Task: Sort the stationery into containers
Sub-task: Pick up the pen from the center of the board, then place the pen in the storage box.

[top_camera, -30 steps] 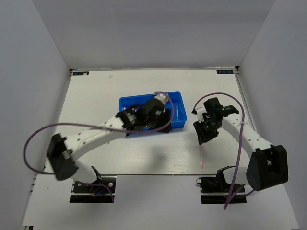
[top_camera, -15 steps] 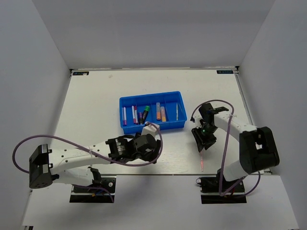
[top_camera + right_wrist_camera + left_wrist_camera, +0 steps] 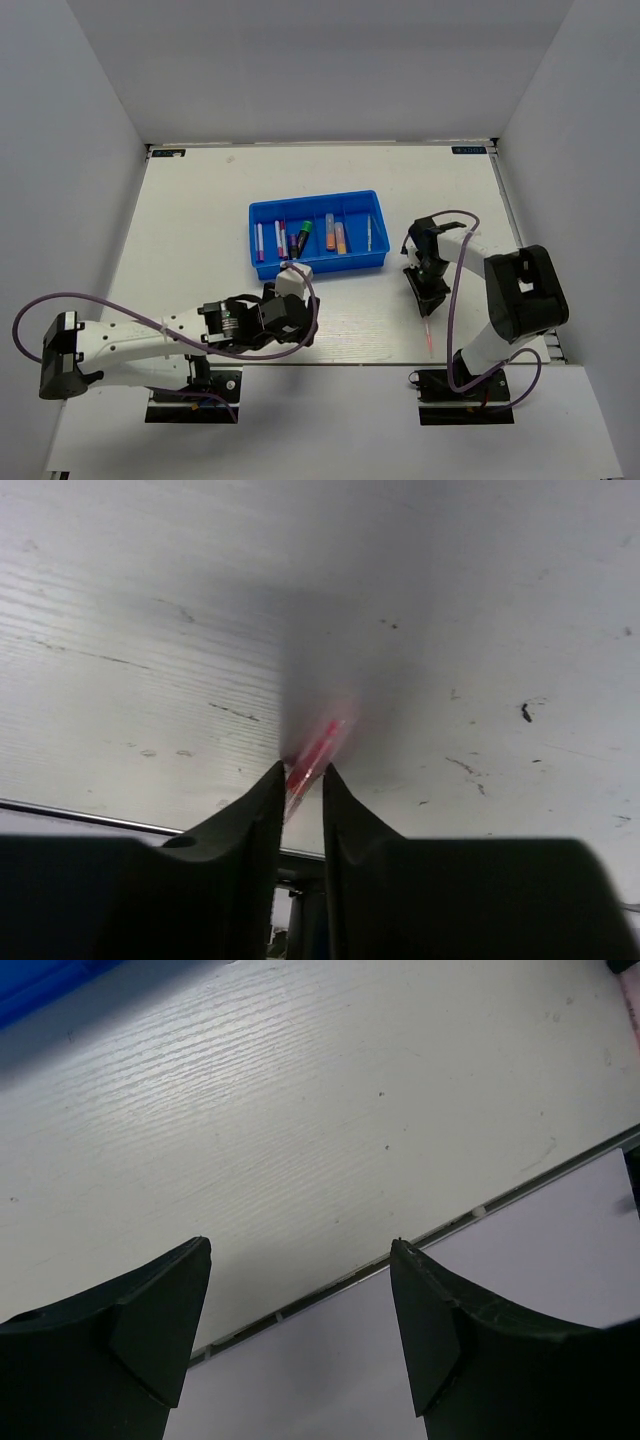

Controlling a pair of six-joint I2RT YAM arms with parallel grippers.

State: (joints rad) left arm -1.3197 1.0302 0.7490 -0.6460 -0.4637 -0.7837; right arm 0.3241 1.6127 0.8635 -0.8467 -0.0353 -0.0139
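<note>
Your right gripper (image 3: pixel 300 780) has its jaws closing on the far end of the thin pink pen (image 3: pixel 428 336), which lies on the table (image 3: pixel 190 230) pointing to six o'clock, at four o'clock from the blue tray (image 3: pixel 315 199). The arm's purple cable (image 3: pixel 452 320) hangs just beside it at three o'clock. Your left gripper (image 3: pixel 300 1248) stands spread wide over the table's near edge, at six o'clock of the tray.

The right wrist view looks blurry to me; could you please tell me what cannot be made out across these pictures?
- Right wrist: red pen at the right gripper is blurred; clamped or merely flanked, cannot tell.
- Left wrist: blue tray cut off by the top edge; only a corner shows.
- Top: thin item near the tray's right end too small to identify.
</note>
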